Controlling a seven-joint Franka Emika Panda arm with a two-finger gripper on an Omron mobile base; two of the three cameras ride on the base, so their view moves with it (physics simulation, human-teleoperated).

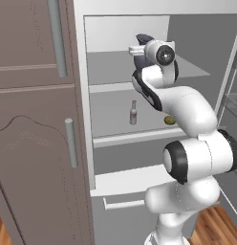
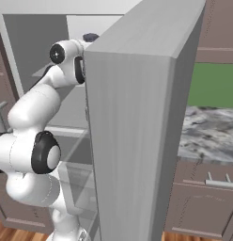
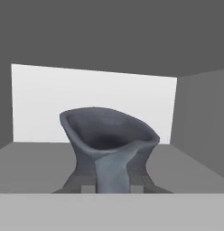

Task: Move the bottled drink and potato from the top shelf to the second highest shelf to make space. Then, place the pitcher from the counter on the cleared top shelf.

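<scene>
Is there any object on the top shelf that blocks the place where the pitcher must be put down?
Nothing visible does. The hand is shut on the pitcher over the top shelf, whose grey surface looks bare around it. The bottled drink and the potato already stand on the second highest shelf below.

We see a glossy white arm [image 1: 192, 143] of rounded, bulbous segments with black bands at the joints, a round dark-centred cap on its upper joint and a slimmer white column at its base.
</scene>
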